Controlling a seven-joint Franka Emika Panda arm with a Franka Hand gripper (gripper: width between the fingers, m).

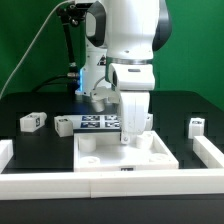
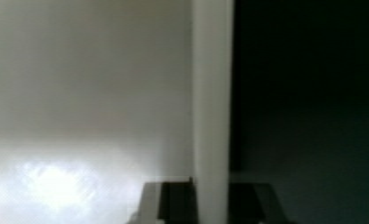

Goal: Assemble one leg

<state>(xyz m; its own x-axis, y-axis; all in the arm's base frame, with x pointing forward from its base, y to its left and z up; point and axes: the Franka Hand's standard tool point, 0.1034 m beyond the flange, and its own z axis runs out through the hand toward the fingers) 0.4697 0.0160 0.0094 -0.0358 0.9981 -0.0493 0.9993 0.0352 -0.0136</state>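
Observation:
My gripper (image 1: 128, 122) hangs over the far part of the large white square panel (image 1: 150, 153) and is shut on the panel's raised far rim. In the wrist view the panel's rim runs as a long white bar between my two dark fingers (image 2: 170, 203). The white panel (image 2: 74, 110) lies on one side of it and the dark table on the other.
The marker board (image 1: 95, 122) lies just behind the panel. Loose legs lie at the exterior view's left (image 1: 33, 121), next to the board (image 1: 63, 125) and at the right (image 1: 196, 124). White rails (image 1: 208, 150) border the work area.

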